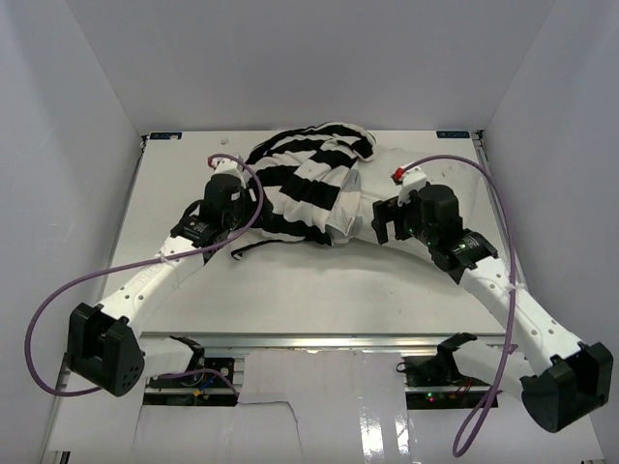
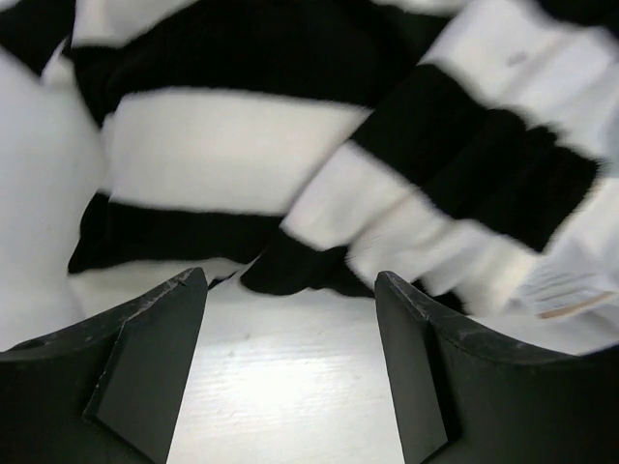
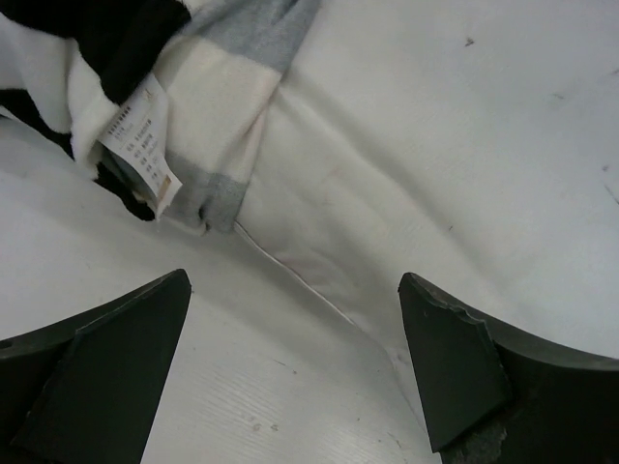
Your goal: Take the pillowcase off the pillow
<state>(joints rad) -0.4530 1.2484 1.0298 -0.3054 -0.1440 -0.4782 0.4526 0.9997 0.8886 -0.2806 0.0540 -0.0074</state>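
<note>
Right wrist view: the pillow (image 3: 455, 145) looks soft and light. Pinch the limp pillowcase (image 3: 232, 97) hem at ten o'clock. Left jaws and right jaws gape, empty.

Black-and-white striped pillowcase (image 1: 300, 188), off-white pillow (image 3: 435, 145)

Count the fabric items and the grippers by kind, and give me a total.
pillow: 1
striped pillowcase: 1
care label: 1
grippers: 2, the left gripper and the right gripper, both open
Total: 5
</note>
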